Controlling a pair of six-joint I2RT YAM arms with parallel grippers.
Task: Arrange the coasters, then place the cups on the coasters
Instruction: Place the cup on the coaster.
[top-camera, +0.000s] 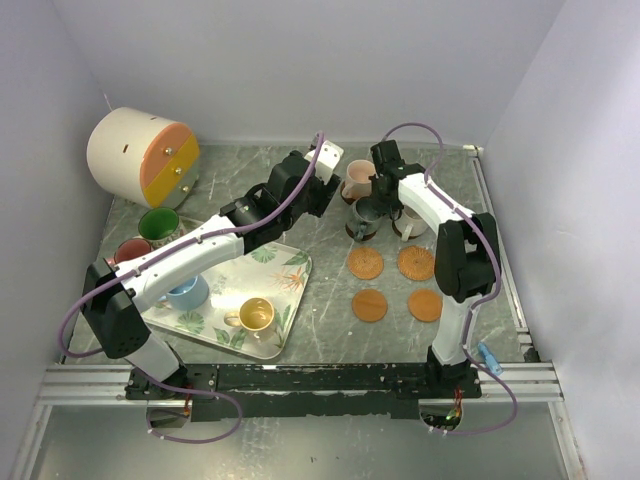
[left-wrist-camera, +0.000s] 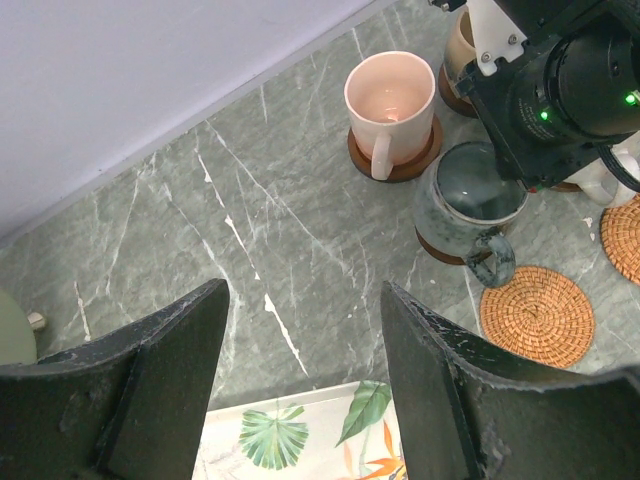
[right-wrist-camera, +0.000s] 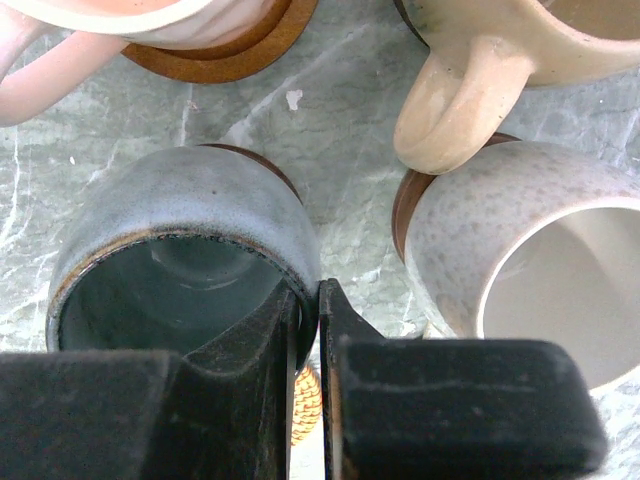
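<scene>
My right gripper (right-wrist-camera: 308, 295) is shut on the rim of the dark grey cup (right-wrist-camera: 190, 210), one finger inside and one outside. That cup (top-camera: 366, 213) stands on a brown coaster (left-wrist-camera: 432, 247). Around it, the pink cup (left-wrist-camera: 390, 95), the tan cup (right-wrist-camera: 470, 90) and the cream cup (right-wrist-camera: 500, 230) each sit on a coaster. Several bare woven coasters (top-camera: 365, 264) lie in front of them. My left gripper (left-wrist-camera: 305, 330) hangs open and empty over the table by the tray's far edge, left of the pink cup.
The leaf-print tray (top-camera: 272, 262) holds a light blue cup (top-camera: 187, 292) and a yellow cup (top-camera: 256, 315). A green cup (top-camera: 158, 223) and a red cup (top-camera: 130, 250) stand left of it. A big white-and-orange cylinder (top-camera: 140, 155) lies at the back left.
</scene>
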